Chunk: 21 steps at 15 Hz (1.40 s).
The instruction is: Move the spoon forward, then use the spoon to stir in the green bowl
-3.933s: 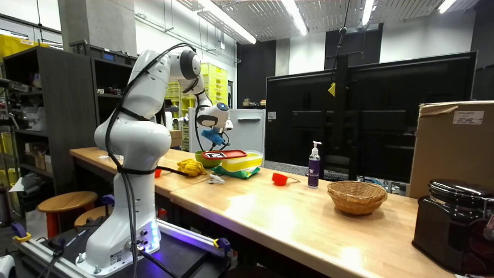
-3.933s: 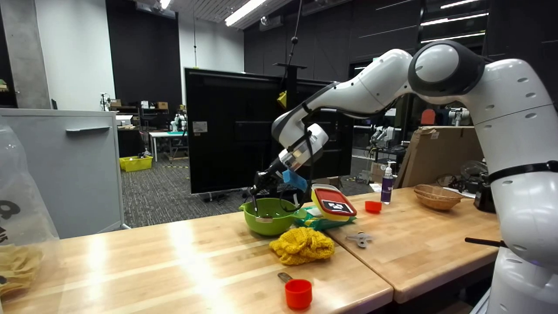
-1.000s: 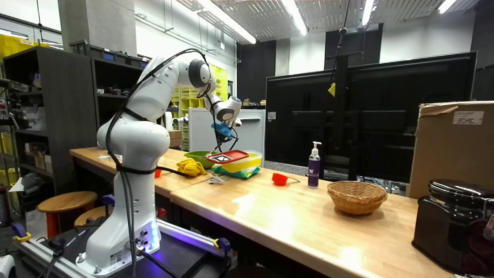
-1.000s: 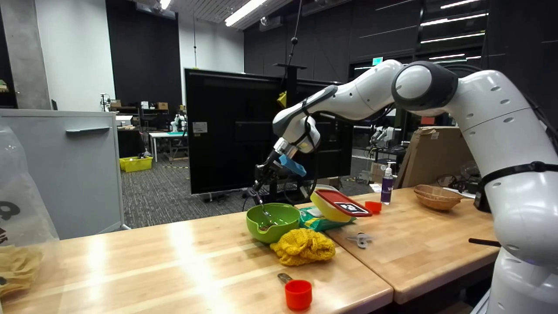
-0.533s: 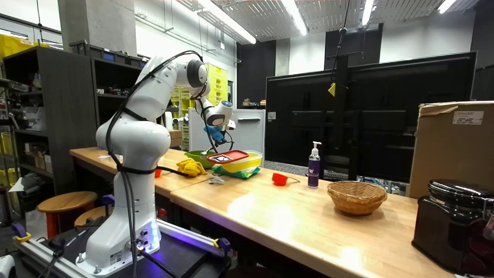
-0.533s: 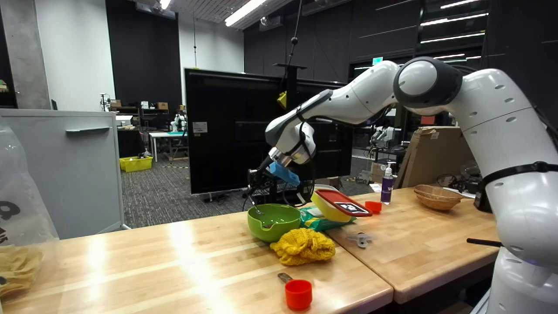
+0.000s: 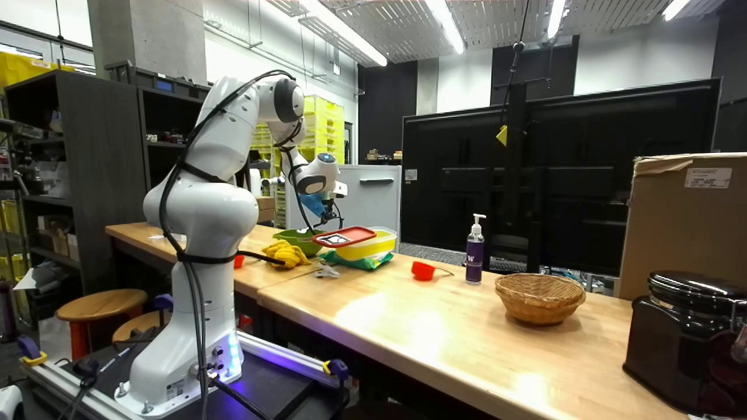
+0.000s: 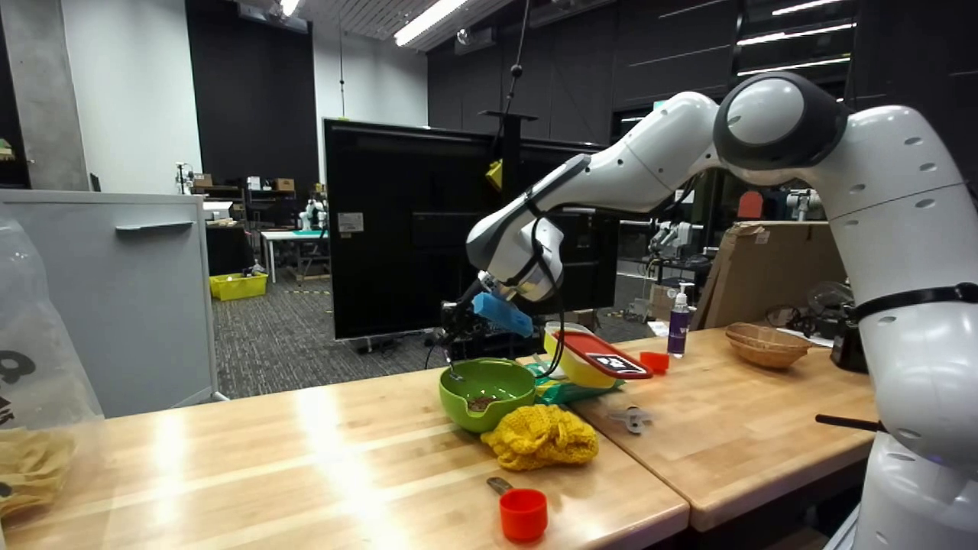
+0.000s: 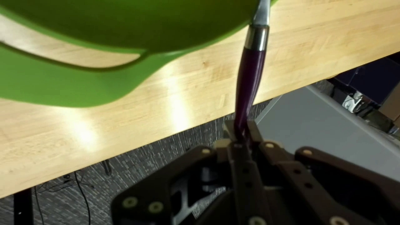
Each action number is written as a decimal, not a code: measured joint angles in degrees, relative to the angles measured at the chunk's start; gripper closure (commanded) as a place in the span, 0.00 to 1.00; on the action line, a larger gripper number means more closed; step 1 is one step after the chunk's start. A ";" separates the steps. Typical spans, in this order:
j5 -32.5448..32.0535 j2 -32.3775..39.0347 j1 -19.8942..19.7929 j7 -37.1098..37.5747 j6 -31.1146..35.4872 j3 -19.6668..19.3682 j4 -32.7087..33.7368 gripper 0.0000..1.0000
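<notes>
The spoon has a smooth purple handle, a silver collar and a metal shaft; the green bowl is glossy, with a notched rim and brown contents. The jaws pinch the handle's end, and the spoon slants down from them over the bowl's rim; whether it touches is unclear. In an exterior view the bowl sits below the jaws, near the far edge of the surface.
</notes>
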 measured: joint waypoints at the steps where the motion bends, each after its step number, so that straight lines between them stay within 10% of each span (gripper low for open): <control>1: -0.26 -0.89 0.20 0.61 0.04 -0.29 -1.04 0.99; 13: -26.34 -8.71 2.57 18.70 -12.76 -7.10 -1.27 0.99; 21: -34.20 -8.98 7.30 35.72 -0.96 -10.37 -6.09 0.99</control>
